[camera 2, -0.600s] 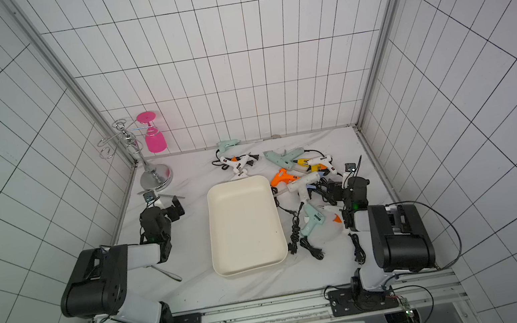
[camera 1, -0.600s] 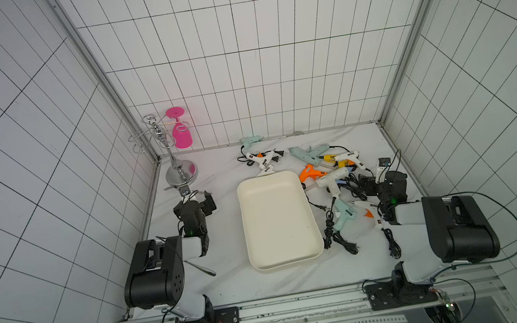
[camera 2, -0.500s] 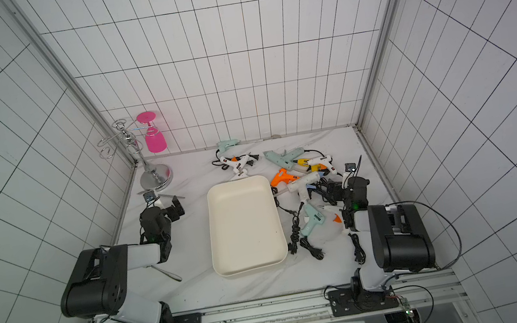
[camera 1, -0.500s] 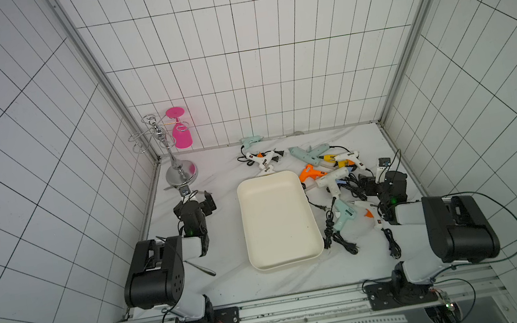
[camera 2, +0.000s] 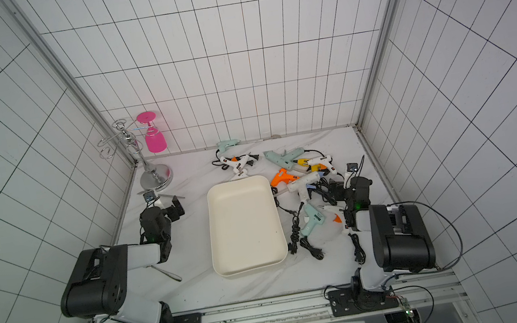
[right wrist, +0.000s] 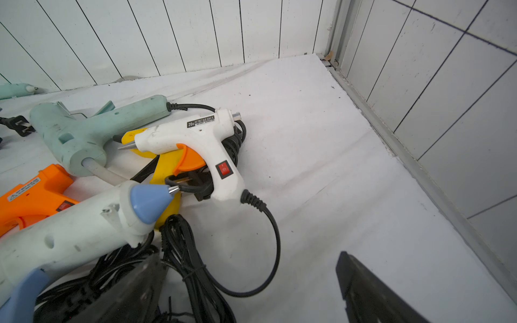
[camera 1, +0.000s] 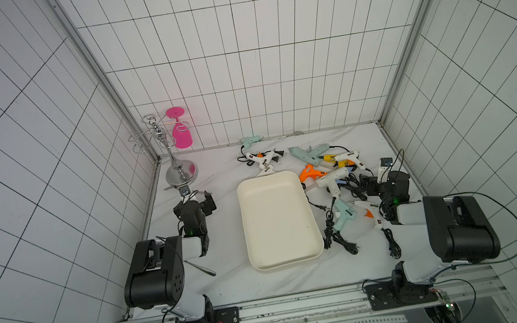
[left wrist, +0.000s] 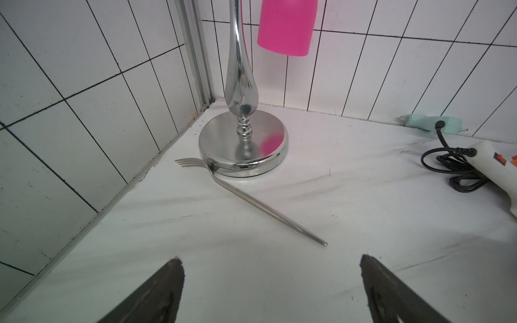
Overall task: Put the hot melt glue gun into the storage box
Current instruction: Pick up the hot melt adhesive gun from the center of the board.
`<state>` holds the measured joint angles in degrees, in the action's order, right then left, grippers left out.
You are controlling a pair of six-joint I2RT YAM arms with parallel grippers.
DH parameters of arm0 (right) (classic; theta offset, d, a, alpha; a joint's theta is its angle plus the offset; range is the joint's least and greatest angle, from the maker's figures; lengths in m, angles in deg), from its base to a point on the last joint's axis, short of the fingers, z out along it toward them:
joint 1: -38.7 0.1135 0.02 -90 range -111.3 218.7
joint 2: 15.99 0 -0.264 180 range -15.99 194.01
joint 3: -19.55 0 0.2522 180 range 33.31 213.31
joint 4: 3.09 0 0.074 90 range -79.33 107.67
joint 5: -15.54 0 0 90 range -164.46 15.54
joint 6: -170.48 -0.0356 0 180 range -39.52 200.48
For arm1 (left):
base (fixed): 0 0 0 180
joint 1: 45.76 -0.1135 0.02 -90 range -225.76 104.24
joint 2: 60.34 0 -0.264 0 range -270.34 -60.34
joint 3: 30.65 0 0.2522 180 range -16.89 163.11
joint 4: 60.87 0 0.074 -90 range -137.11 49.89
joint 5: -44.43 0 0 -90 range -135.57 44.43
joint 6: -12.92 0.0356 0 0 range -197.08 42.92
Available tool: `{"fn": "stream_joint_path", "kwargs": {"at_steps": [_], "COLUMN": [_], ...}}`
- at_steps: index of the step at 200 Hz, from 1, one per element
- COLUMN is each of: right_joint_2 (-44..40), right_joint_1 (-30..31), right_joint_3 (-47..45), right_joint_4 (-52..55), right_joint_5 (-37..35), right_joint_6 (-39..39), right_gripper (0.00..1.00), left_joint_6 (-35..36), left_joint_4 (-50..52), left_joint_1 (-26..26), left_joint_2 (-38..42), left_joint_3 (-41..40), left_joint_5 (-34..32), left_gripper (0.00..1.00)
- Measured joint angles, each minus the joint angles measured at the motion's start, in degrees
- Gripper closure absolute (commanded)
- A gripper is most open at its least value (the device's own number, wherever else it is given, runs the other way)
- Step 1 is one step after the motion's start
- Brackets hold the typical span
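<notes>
Beside storage box [camera 1: 277, 222], right-arm side: glue guns [camera 1: 333, 178] piled, box empty. Your right gripper [right wrist: 251, 260] near pile, jaws spread, empty; left gripper [left wrist: 270, 260] spread too, opposite side. Step, by my reading: first reach. Next, grip white glue gun [right wrist: 201, 139] by body, avoid cords [right wrist: 193, 268].

A white glue gun [right wrist: 195, 142] with an orange trigger and a red switch lies on its side, overlapping a yellow glue gun [right wrist: 165, 167]. Beside them lie a mint-green glue gun [right wrist: 84, 131], an orange glue gun [right wrist: 30, 195] and a pale glue gun [right wrist: 84, 232] with a blue nozzle, among black cords [right wrist: 193, 268]. In the foreground is the right gripper [right wrist: 251, 256], its dark fingers wide apart over the white table [right wrist: 321, 167].
</notes>
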<state>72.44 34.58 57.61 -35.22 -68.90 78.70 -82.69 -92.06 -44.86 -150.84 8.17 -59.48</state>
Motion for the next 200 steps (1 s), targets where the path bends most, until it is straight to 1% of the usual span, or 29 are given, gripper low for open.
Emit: {"fn": "stream_joint_path", "kwargs": {"at_steps": [16, 36, 54, 69, 83, 90, 108, 123, 132, 145, 157, 177, 189, 200], "right_joint_2": [-0.70, -5.03, -8.20, -9.07, -8.83, -8.15, -4.59, -0.07, 1.77, 2.71, 2.82, 4.70, 7.48, 10.51], "right_joint_1": [-0.02, -0.02, -0.04, -0.04, 0.33, 0.83, 2.16, 3.52, 4.31, 5.73, 7.69, 10.45, 11.23, 11.10], "right_joint_3": [0.02, 2.01, 8.76, 15.87, 23.17, 27.50, 38.71, 48.15, 51.63, 53.18, 53.18, 54.38, 56.89, 59.36], "right_joint_4": [0.61, 9.27, 20.11, 27.41, 34.32, 38.45, 49.42, 58.84, 63.41, 68.81, 73.90, 80.11, 83.14, 84.85], "right_joint_5": [-0.79, -3.58, -7.02, -8.00, -8.24, -8.41, -9.40, -9.55, -9.51, -9.62, -10.47, -11.63, -11.93, -12.28], "right_joint_6": [-0.68, -2.51, -5.70, -7.96, -8.57, -8.52, -8.35, -9.35, -10.08, -11.15, -11.98, -11.98, -11.41, -10.40], "right_gripper": [0.01, 0.01, 0.01, 0.01, 0.01, 0.01, 0.01, 0.01, 0.01, 0.01, 0.01, 0.01, 0.03, 0.06], "left_joint_6": [-0.04, -0.39, -0.52, -0.79, -0.76, -0.68, -1.49, -3.98, -5.66, -8.22, -10.21, -13.29, -14.73, -15.74], "left_joint_4": [0.24, 1.11, 1.16, 2.69, 10.10, 15.89, 31.50, 43.12, 49.42, 58.01, 64.00, 71.69, 75.34, 78.27], "left_joint_1": [-0.17, -1.03, -1.33, -1.36, -0.98, -0.57, 1.97, 5.11, 7.28, 11.26, 15.58, 22.38, 24.76, 25.75], "left_joint_2": [0.00, 0.00, 0.13, 1.60, 5.03, 7.10, 11.30, 13.49, 14.40, 15.39, 15.98, 16.04, 15.39, 14.45], "left_joint_3": [0.02, 0.13, 0.13, 0.42, 3.13, 6.14, 17.75, 28.00, 32.98, 38.49, 40.70, 40.30, 39.50, 39.08], "left_joint_5": [0.39, 1.57, 1.79, 1.29, 0.02, -0.92, -3.06, -3.82, -3.87, -3.76, -3.93, -3.30, -2.14, -1.33], "left_gripper": [0.01, 0.01, 0.02, 0.02, 0.02, 0.02, 0.01, 0.01, 0.01, 0.01, 0.01, 0.01, 0.01, 0.01]}}
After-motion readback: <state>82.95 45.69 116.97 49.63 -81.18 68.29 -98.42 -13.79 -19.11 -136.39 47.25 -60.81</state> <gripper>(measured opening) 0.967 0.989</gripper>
